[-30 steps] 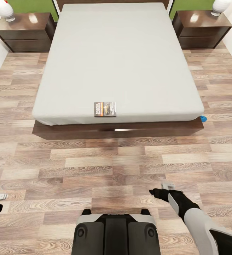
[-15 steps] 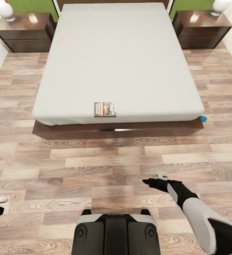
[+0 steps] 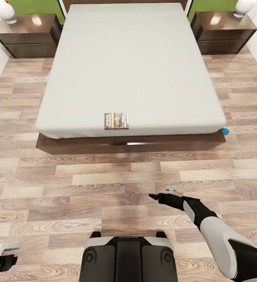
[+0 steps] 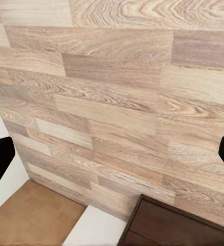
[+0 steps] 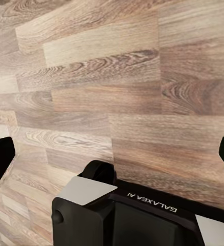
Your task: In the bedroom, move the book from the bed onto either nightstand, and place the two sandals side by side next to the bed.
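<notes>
A: Where was the book [image 3: 116, 120]?

B: Flat on the bed [image 3: 132, 66], at the mattress's foot edge, a bit toward the robot's left of middle. Title band faced the left side. Untouched, nothing near it.

A: Arms?

B: Both low over the plank floor [image 3: 105, 180], well short of the bed. Right gripper [image 3: 160, 194] reached forward in front of the base [image 3: 128, 256]; my read, a staged pose for the approach, not a grasp. Left gripper [image 3: 5, 252] sat at the head view's lower-left corner, out by the robot's side.

A: Jaws?

B: Apart on both. Each wrist view had dark fingertips at opposite edges with bare floor between. Nothing held.

A: Sandals?

B: One blue sandal [image 3: 225, 131] poked out at the bed frame's foot-end right corner, mostly hidden by the frame. Couldn't tell how it lay. Second one not located.

A: Nightstands?

B: Two, one at each head-end corner of the bed. Left nightstand [image 3: 26, 37] and right nightstand [image 3: 224, 33] each carried a white lamp [image 3: 4, 11], both lamps cut off by the frame's top edge. Tops looked to have room for a thin paperback.

A: Anything else unclear?

B: Headboard cropped. Left wrist view caught a dark cabinet corner [image 4: 178, 225] and a white strip; couldn't identify them.
</notes>
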You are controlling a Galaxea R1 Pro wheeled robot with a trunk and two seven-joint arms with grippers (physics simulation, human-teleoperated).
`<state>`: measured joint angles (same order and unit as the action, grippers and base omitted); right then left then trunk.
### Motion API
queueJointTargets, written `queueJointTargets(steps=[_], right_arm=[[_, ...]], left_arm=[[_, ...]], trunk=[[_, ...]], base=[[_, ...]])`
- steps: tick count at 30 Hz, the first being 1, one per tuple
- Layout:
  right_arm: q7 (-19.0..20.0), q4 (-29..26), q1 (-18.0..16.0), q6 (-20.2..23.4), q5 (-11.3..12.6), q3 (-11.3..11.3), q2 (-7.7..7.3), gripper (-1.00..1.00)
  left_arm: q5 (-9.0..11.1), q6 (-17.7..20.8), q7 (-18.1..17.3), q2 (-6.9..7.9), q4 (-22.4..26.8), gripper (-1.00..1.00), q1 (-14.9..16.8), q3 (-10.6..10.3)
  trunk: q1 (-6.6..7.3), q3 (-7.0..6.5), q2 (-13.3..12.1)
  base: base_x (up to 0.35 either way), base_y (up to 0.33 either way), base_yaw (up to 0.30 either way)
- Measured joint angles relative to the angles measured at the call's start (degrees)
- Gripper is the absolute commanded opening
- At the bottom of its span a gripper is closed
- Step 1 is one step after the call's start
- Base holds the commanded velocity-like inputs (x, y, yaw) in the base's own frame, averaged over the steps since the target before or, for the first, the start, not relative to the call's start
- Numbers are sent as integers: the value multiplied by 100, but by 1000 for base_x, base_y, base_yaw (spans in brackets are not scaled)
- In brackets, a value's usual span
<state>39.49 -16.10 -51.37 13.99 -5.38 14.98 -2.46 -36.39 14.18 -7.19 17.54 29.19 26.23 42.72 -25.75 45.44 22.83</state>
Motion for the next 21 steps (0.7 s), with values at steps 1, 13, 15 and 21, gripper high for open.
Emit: queueJointTargets(steps=[1,13,15,21], right_arm=[[103,2,-2,-35,43,0,1,100],[1067,29,-10,-448,486,-20,42,100],[1139,30,-10,-479,502,-20,83,100],[1289,30,-11,-519,550,-5,224,100]], left_arm=[[0,-14,7,4,-55,100,-2,-1],[29,-78,33,33,-638,100,-76,-3],[70,-84,34,54,-735,100,-84,-1],[387,-142,35,111,-885,100,-98,3]], trunk=[[0,0,0],[0,0,0],[0,0,0],[0,0,0]], base=[[0,0,0],[0,0,0],[0,0,0],[0,0,0]])
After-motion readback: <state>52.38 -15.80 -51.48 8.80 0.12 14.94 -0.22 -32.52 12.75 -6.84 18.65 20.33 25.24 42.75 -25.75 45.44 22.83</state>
